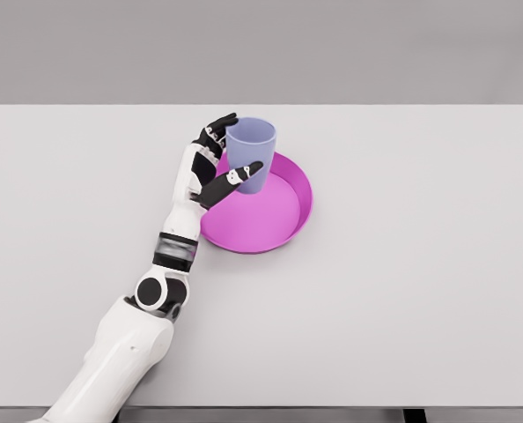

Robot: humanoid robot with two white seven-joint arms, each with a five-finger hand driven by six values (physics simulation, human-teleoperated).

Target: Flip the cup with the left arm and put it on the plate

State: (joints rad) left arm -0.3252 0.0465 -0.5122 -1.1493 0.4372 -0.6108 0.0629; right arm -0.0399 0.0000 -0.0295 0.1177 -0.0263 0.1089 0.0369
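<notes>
one view only, from the head camera, down onto a pale grey tabletop (402, 291). near its middle, a magenta plate (270, 216), round, with a raised rim, the near rim toward the lower left beside the wrist. on the plate's far left part, a lavender cup (251, 154), upright, mouth up, its base inside the rim and apparently resting on the plate floor, though contact there cannot be confirmed. around the cup, the left hand (210, 163): black fingers (219, 128) curled behind the cup's left wall near the lip, thumb (239, 174) stretched across the near side low on the wall, so a loose-looking clasp on the cup, neither fist nor spread flat. white forearm running down and left from the wrist, over the plate's left rim, to the elbow joint and on out of the bottom edge at the lower left. nothing else on the tabletop; only the plate rim and the hand itself close to the cup. wide bare surface to the right of the plate and toward the near edge, a narrower bare strip behind the cup up to the far edge, grey wall beyond. right arm nowhere in the picture.
</notes>
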